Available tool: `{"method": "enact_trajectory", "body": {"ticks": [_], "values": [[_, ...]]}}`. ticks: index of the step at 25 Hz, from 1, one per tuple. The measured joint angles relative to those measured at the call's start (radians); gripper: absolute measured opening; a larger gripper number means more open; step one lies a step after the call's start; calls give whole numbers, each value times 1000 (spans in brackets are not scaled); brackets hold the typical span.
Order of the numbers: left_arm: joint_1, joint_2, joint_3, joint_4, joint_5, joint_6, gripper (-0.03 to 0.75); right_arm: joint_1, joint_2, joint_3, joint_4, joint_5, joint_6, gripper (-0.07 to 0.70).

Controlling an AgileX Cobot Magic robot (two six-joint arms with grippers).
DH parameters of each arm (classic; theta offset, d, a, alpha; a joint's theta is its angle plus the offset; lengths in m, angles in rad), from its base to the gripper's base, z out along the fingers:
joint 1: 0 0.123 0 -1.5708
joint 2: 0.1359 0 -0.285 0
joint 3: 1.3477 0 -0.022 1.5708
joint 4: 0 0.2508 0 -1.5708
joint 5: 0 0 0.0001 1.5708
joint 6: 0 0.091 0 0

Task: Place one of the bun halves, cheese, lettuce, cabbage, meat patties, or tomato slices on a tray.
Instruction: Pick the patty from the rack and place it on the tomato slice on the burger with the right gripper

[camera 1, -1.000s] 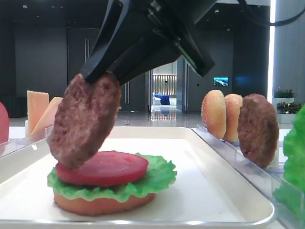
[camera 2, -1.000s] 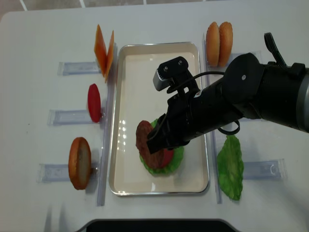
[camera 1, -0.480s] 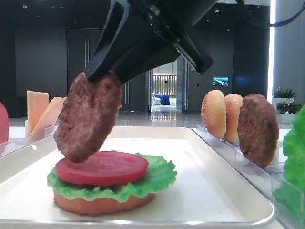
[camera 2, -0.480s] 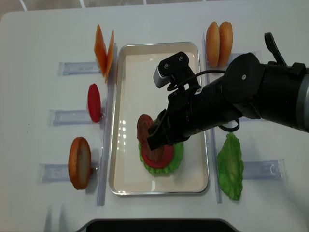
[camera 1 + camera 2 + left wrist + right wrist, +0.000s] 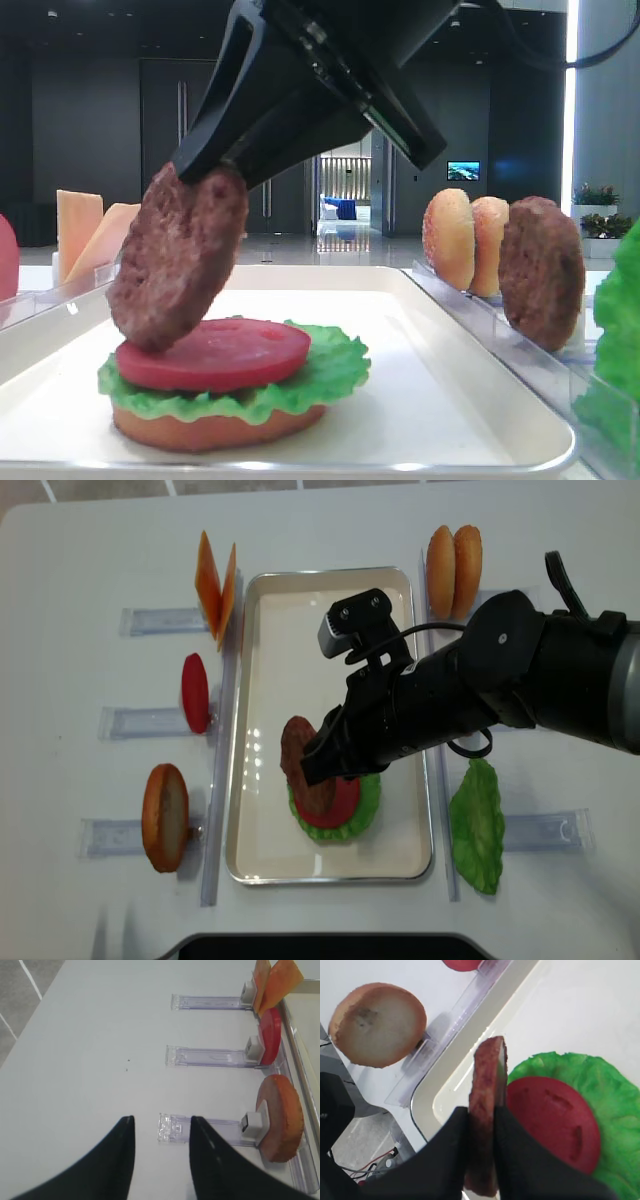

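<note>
One meat patty [image 5: 180, 258] pinched edge-on by the right gripper [image 5: 481, 1125], tilted over the tray [image 5: 258, 680].
Its lower edge meets or nearly meets the tomato slice [image 5: 213, 352] on lettuce [image 5: 335, 370] and bun half [image 5: 215, 426]; contact unclear. Arm hides part of the stack from overhead. Left gripper [image 5: 161, 1132] partly open, holding nothing, fingertips cropped, above the table [image 5: 90, 1035].

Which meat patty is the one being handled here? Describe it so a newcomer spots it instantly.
Find the white tray at the table's middle, with a bun, lettuce and tomato stack. The held patty hangs tilted over that stack, pinched by the right gripper; the other patty stands in a rack.
</note>
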Motion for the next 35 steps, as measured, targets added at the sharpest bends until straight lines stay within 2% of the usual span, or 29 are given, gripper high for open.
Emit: {"method": "enact_trajectory", "body": {"ticks": [8, 24, 27, 31, 35], "values": [[0, 0, 0, 0, 0, 0, 282, 0, 3, 17, 24, -32, -23, 113], [0, 0, 0, 0, 0, 0, 282, 0, 3, 18, 28, -32, -4, 115], [0, 0, 0, 0, 0, 0, 282, 0, 3, 18, 28, -32, -3, 158], [0, 0, 0, 0, 0, 0, 282, 0, 3, 18, 28, -32, -2, 272], [0, 0, 0, 0, 0, 0, 282, 0, 3, 18, 28, -32, 1, 351]]}}
